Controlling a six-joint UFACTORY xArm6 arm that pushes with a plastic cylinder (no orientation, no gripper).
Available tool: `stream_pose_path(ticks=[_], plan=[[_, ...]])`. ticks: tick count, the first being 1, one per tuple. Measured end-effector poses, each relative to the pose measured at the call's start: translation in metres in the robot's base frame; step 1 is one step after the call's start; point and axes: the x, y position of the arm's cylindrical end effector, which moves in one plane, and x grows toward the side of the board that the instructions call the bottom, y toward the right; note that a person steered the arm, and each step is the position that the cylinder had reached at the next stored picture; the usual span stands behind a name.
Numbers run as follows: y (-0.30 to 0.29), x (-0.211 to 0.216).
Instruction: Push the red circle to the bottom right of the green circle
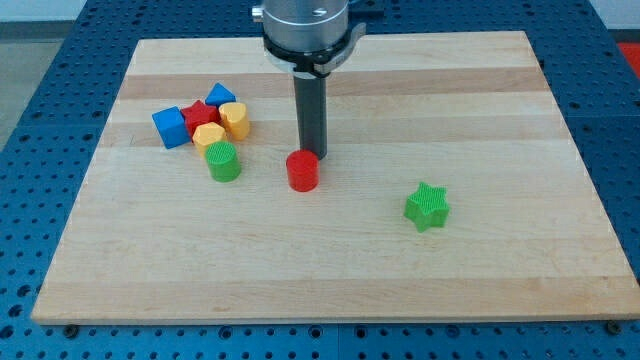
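The red circle (pixel 303 171) stands on the wooden board (pixel 480 280) a little left of centre. The green circle (pixel 223 161) stands to its left, at about the same height in the view, with a gap between them. My tip (pixel 316 156) is just above and right of the red circle, close to its upper right edge; I cannot tell if it touches. The rod rises straight up from there to the arm's grey flange (pixel 305 28) at the view's top.
A cluster sits up-left of the green circle: a blue cube (pixel 171 127), a red block (pixel 199 116), a blue block (pixel 220 96), a yellow block (pixel 234 119) and another yellow block (pixel 208 135). A green star (pixel 427 206) lies at the right.
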Motion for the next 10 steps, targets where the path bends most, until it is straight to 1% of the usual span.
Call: stream_pose_path(ticks=[1, 2, 3, 4, 6, 7, 8, 9, 10], plan=[[-0.006, 0.001], [0.004, 0.016], [0.025, 0.071], [0.027, 0.071], [0.019, 0.117], [0.019, 0.117], [0.019, 0.104], [0.008, 0.078], [-0.004, 0.064]])
